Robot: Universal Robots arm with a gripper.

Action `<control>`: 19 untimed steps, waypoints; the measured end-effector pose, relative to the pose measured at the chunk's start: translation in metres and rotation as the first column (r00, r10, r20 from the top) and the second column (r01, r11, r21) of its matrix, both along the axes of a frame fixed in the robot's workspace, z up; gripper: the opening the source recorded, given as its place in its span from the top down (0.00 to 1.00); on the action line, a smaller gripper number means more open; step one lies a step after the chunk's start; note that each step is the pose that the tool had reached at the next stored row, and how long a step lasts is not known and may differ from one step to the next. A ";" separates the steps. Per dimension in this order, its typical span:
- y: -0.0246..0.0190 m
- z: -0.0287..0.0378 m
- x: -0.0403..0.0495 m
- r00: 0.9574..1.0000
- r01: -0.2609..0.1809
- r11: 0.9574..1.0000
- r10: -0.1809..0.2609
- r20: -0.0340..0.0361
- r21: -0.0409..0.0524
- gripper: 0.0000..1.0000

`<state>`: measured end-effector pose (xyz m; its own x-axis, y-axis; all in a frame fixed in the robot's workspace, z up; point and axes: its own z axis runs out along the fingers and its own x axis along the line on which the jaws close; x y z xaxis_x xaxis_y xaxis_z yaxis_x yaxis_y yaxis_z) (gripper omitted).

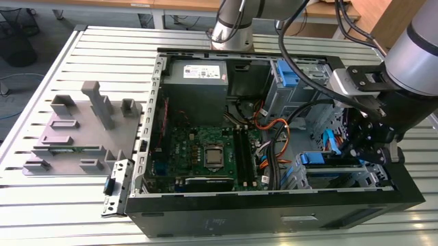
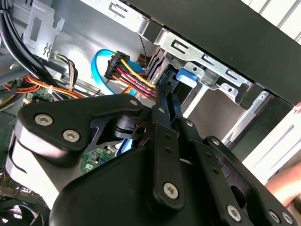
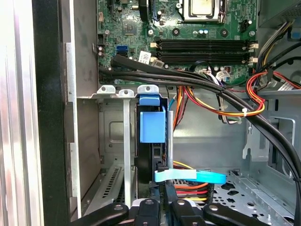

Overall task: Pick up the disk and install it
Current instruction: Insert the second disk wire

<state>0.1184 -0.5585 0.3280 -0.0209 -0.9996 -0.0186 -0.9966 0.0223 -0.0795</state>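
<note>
Ribbed grey metal tabletop [image 1: 89,56] carries the open black desktop computer case [image 1: 274,212], and we see our black linkage gripper [image 1: 366,146] reaching down into the drive bay corner at the exterior view's right. Its fingers are nearly closed, though we cannot tell whether they are clamped on anything. Just ahead of the fingertips stands the disk [image 3: 151,136], a black drive on edge with blue plastic rails, sitting in the silver sheet-metal drive cage [image 3: 113,141]. A light blue flat data cable [image 3: 190,176] and red-yellow power wires [image 2: 129,70] lie beside it. Farther out we see the green motherboard [image 1: 205,151], the grey metal power supply box [image 1: 195,77], and a grey plastic fixture block [image 1: 79,130] on the table.
</note>
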 end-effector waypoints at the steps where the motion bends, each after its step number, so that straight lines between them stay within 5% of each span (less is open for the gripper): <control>1: 0.0000 0.0000 0.0000 1.000 0.000 1.000 0.000 0.000 0.000 0.82; 6: 0.0000 0.0016 0.0000 1.000 0.000 1.000 0.000 0.000 -0.002 0.76; 14: -0.0001 0.0150 0.0002 1.000 0.000 1.000 0.000 0.000 -0.001 0.76; 19: 0.0000 0.0154 0.0002 1.000 0.000 1.000 0.000 0.000 -0.001 0.76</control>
